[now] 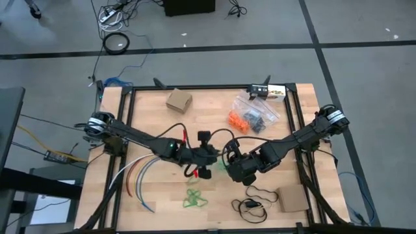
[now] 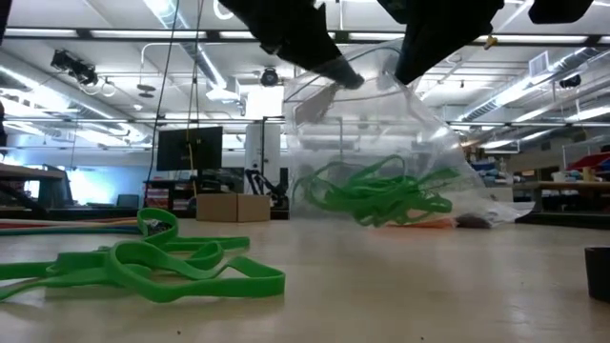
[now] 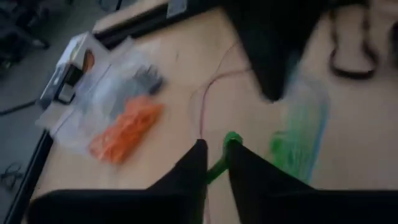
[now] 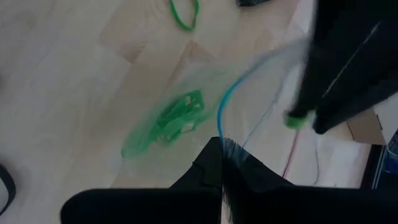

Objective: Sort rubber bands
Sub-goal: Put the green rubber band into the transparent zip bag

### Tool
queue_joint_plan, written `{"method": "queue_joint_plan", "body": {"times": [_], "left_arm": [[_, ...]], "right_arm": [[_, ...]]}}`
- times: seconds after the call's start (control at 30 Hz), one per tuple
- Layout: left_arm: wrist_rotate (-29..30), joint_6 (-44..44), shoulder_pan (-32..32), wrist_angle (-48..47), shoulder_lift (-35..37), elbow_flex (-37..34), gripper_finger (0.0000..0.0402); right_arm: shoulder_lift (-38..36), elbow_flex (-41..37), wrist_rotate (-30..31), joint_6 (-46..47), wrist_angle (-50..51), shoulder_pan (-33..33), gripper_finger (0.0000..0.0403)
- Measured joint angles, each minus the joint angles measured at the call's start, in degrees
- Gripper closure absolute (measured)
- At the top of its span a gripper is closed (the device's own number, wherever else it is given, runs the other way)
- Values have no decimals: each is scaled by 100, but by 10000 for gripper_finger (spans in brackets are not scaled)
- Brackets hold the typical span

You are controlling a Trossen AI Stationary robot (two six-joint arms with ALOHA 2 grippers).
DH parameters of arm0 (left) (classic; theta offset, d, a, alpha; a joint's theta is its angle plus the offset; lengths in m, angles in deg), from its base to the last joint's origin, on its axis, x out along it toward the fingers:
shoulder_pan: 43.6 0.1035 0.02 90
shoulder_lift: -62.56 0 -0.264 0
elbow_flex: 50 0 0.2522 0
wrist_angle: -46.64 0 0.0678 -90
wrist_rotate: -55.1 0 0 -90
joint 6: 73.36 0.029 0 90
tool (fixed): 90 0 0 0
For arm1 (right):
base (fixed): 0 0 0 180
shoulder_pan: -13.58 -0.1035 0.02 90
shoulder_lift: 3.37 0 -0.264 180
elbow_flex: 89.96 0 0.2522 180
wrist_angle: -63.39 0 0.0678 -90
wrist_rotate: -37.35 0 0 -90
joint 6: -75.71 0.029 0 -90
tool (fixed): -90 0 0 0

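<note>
1. Green rubber bands (image 2: 372, 195) lie bunched inside a clear plastic bag (image 2: 410, 124) near the middle of the counter (image 1: 214, 110).
2. Right tool (image 4: 222, 148), fingers together, pinches the bag's blue-edged rim and holds its mouth up.
3. Left tool (image 3: 216, 152) sits just beside that mouth, opening to let go of one green band (image 3: 231, 140).
4. That band's long axis appears to point toward the opening.
5. Loose green bands (image 1: 194, 197) wait toward the front edge, nearer the left arm; orange bands (image 1: 238, 121) sit bagged near the back edge.
</note>
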Motion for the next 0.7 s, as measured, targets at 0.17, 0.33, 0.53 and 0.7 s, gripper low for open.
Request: {"method": "queue_joint_plan", "body": {"times": [0.17, 0.33, 0.53, 0.7], "left_arm": [[-24, -50, -140, 207, 50, 2, 259], [-182, -494, -210, 199, 85, 4, 188], [-517, -1102, -216, -601, 76, 7, 152], [-221, -1376, -184, -1116, 76, 7, 152]], "right_arm": [[0, 0, 9, -11, -2, 4, 403], [0, 0, 11, -11, 0, 4, 403], [0, 0, 11, -11, -4, 4, 403], [0, 0, 13, -11, -2, 4, 403]]}}
